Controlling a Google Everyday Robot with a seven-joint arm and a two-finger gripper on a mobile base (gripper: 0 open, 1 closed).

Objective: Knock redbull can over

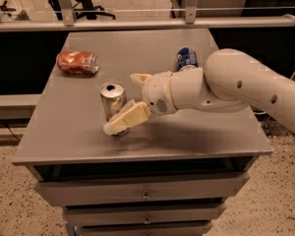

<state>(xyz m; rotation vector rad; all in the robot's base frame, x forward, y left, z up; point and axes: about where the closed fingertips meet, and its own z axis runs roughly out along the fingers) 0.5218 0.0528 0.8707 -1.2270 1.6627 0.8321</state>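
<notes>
Three cans sit on one tabletop (pixel 211 132): one slim silver can (pixel 112 95) just beside the single gripper (pixel 122 102), whose fingers are spread, one orange-red can (pixel 77 62) to its left, one dark-blue can (pixel 187 58) behind it.
</notes>
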